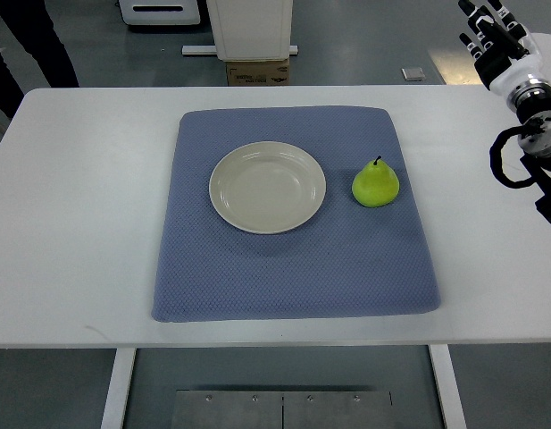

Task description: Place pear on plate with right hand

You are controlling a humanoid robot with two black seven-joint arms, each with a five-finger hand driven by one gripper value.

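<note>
The job has not really started; the green pear (375, 184) is not picked up yet, and the plate (267, 187) has nothing on it; so the step now is reaching for the pear.

The pear stands with its stem up on the blue mat (293, 268), in the middle of the frame and a bit to the right; it is just beside the plate's right edge, close to it but not touching; the mat lies on the white table (70, 223).

The right hand (491, 34) is up in the top right corner of the frame, past the far edge of the table; its fingers (479, 27) are straight and a little spread, and they hold nothing; the pear is well apart from them, down and to the left.

Next, I think the hand must come down and left to the pear, put its fingers around the fat bottom part, and squeeze softly; then lift it and move it a little way left onto the plate.

The left arm does not show.
</note>
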